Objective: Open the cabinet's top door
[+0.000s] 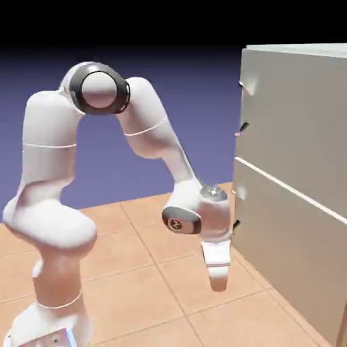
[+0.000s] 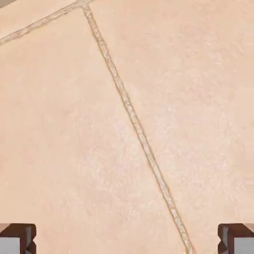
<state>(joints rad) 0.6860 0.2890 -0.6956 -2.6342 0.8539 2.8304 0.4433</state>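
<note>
**Op A:** Where is the cabinet (image 1: 298, 183) from your seat?

**Op B:** I see it only in the exterior view, standing at the right side of the tiled floor (image 1: 156, 284), tall, plain and pale grey-white. The top door (image 1: 298, 115) is its upper flat panel, flush with the front, a thin seam parting it from the matching lower panel (image 1: 291, 251). Small dark fittings (image 1: 243, 127) sit along the left edge of the front. I can't tell which of them, if any, is the handle.

**Op A:** Any writing or brand on it?

**Op B:** I read none on the cabinet, and the small marks on the arm's joint caps are too small for me to read.

**Op A:** And the gripper (image 1: 217, 278)?

**Op B:** It hangs low over the floor, pointing down, just left of the lower panel's edge and below the top door, touching neither. In the exterior view I can't separate the fingers. The hand view shows what that one doesn't: the two grey fingertips (image 2: 18, 239) sit at the bottom corners, wide apart, with nothing between them.

**Op A:** What else does the hand view give you?

**Op B:** Only peach tiles and a grout line (image 2: 134, 124) running diagonally across. No cabinet shows there.
</note>
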